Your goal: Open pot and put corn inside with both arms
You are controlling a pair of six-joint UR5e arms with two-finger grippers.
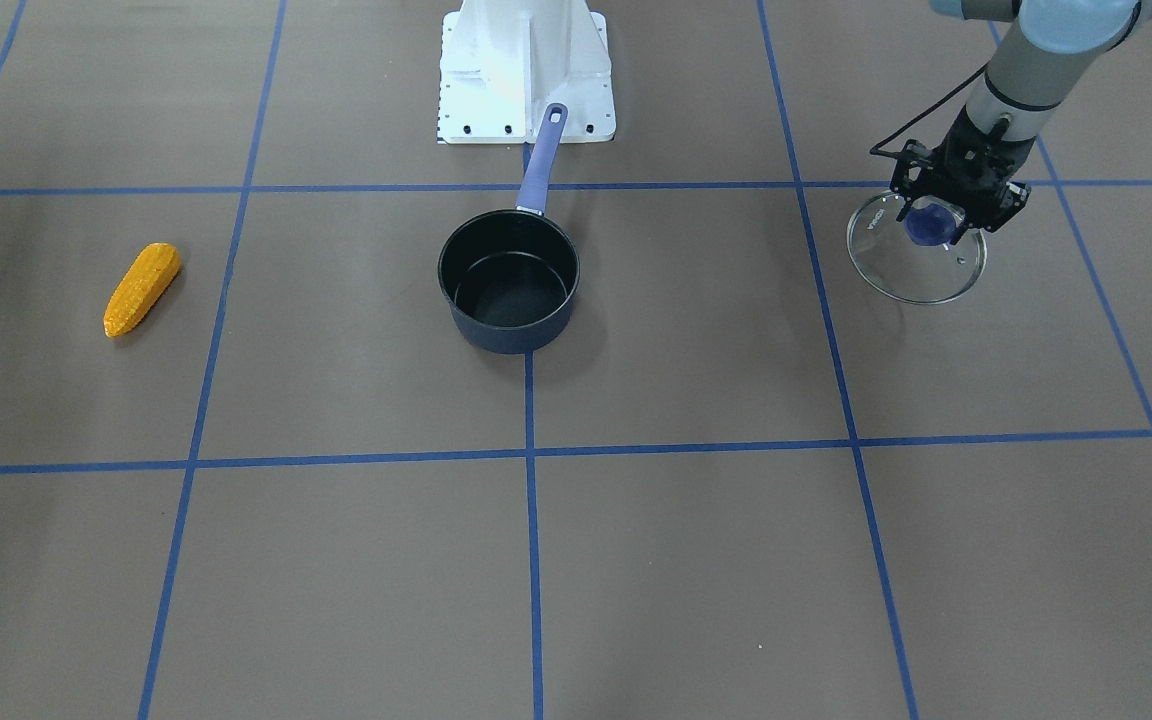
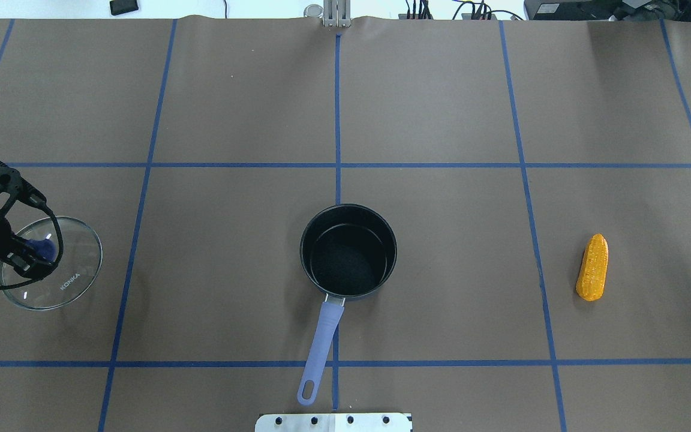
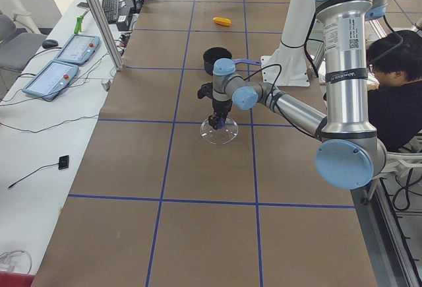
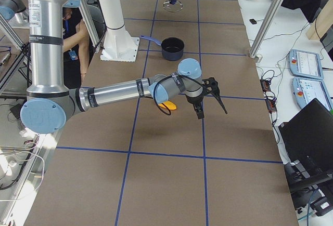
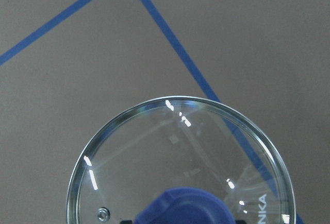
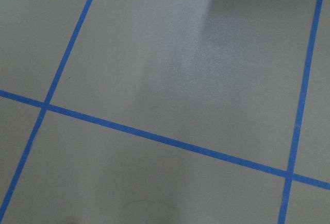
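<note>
The dark navy pot (image 2: 345, 258) stands open and empty at the table's middle, its lavender handle (image 2: 320, 342) pointing toward the robot base. The orange-yellow corn (image 2: 592, 267) lies on the table's right side, far from the pot; it also shows in the front view (image 1: 141, 290). My left gripper (image 2: 33, 251) is shut on the blue knob of the round glass lid (image 2: 72, 279), low over the table's left side. The left wrist view shows the lid (image 5: 175, 152) and the knob. My right gripper (image 4: 208, 109) hovers beyond the corn near the table's right end; it is open.
The white base plinth (image 1: 526, 70) stands just behind the pot's handle. Blue tape lines mark a grid on the brown table. A person (image 3: 395, 82) sits behind the robot. Control pendants (image 3: 59, 63) lie on the side bench past the table's far edge.
</note>
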